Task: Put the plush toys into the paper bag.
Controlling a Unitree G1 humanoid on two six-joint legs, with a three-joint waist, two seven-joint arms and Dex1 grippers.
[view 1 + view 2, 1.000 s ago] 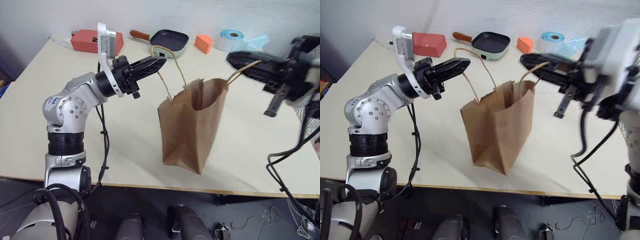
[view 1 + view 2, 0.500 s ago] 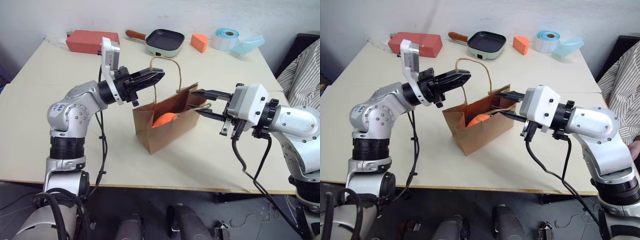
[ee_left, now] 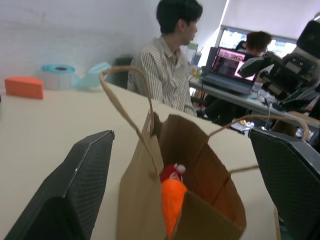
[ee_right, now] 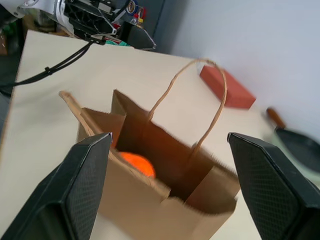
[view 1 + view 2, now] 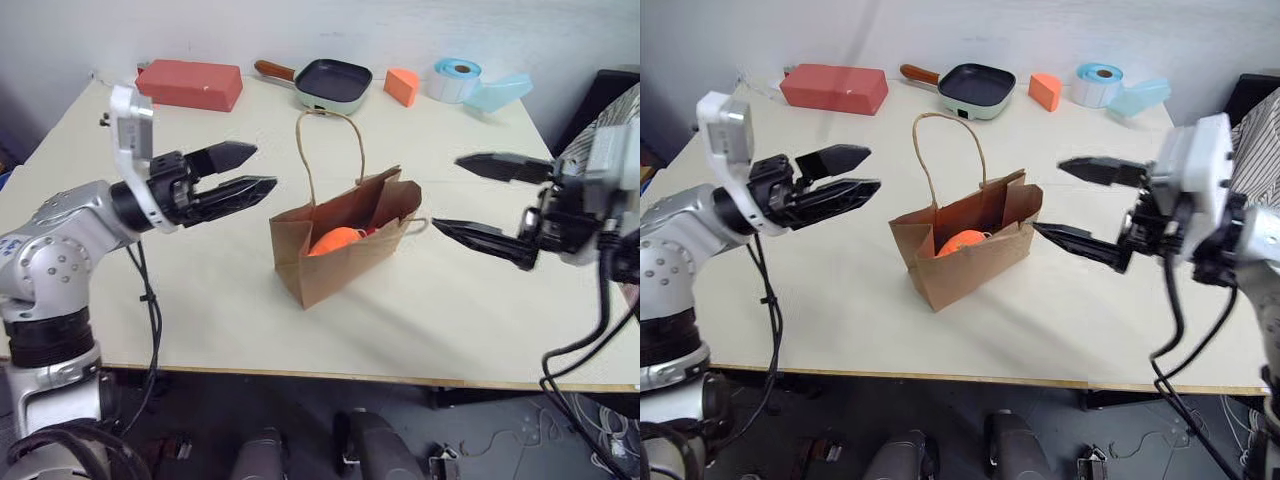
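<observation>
Two toys sit inside the bag (image 5: 340, 245), which I take as my landmark on the table (image 5: 200, 290): the orange toy (image 5: 334, 241) shows through the open mouth, and from my left wrist camera I also see the small red toy (image 3: 172, 171) with its white tip tucked just behind the orange one. That bag stands on its base, leaning a little, mouth open upward, one cord handle standing up in a tall loop and the other flopped over the rim on my right side. My left gripper (image 5: 245, 172) hangs to the left of the bag, apart from it, its two black fingers spread with nothing between them. My right gripper (image 5: 470, 196) hangs to the right of the bag, fingers spread wide and empty, the lower tip near the drooping handle but not touching it as far as I can tell. Behind the bag, along the far edge, I see a red box (image 5: 190, 84), a pan (image 5: 330, 83), an orange block (image 5: 404, 87) and a tape roll (image 5: 457, 78). Beyond the bag in the left wrist view, a person (image 3: 167, 70) in a striped shirt sits.
</observation>
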